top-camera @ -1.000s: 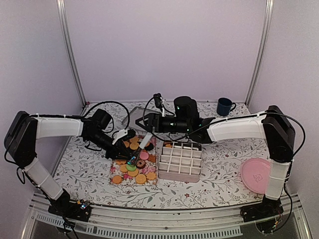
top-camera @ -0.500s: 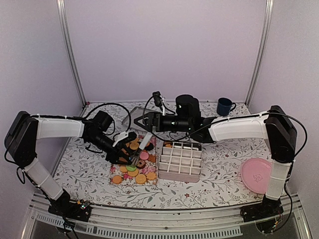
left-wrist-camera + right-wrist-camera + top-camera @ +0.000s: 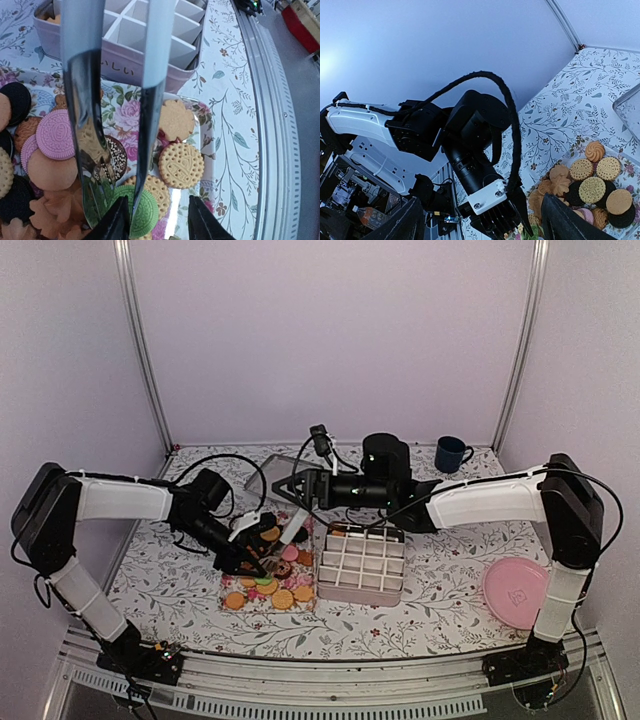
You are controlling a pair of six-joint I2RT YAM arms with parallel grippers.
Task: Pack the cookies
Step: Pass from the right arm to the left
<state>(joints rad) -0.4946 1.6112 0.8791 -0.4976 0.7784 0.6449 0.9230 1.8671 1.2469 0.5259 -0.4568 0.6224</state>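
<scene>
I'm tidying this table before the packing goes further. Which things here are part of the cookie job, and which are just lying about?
Part of the job: the cookies, the floral tray under them, the divided box.
Just lying about: the pink plate, the blue mug.

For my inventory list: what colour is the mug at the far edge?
Dark blue; the mug shows best in the top external view.
</scene>
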